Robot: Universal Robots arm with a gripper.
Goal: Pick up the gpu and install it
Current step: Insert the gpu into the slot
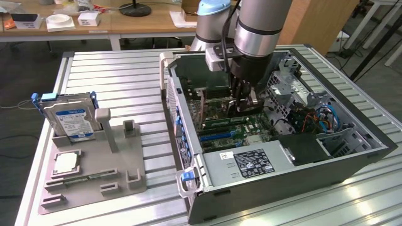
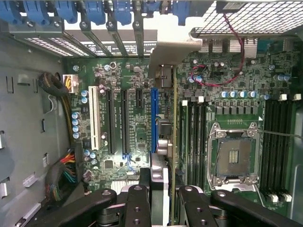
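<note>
Silver slats of the table [image 1: 113, 94] carry an open case [image 1: 301, 183], and the arm reaches down into it. The claw [image 1: 246, 103] hangs low over the motherboard [image 1: 236, 129], clenched on the gpu [image 1: 236, 110], which stands on edge between its fingers, close above the board. Whether it touches a slot I cannot tell from here. Well away from the claw, toward the exterior view's left, a hard drive [image 1: 70, 120] stands in a grey holder [image 1: 94, 179].

From the wrist, the claw [image 2: 161, 198] grips the gpu [image 2: 164, 127] from both sides. The card is seen edge-on, running away from the fingertips to its metal bracket [image 2: 173, 49], which sits near the blue clips [image 2: 94, 12] at the case's rear. Just beside the card's edge lies the blue slot [image 2: 154, 113]. The empty CPU socket [image 2: 234, 158] lies on the card's other side.

The step in hand looks like seating the card. Done well, the card is held upright with its lower edge parallel to the blue slot and its bracket lined up with the open gap at the rear. Pressure should go straight down and evenly along the length, since a tilt could jam one end. The red wires [image 2: 213, 78] near the bracket need to be left clear.
</note>
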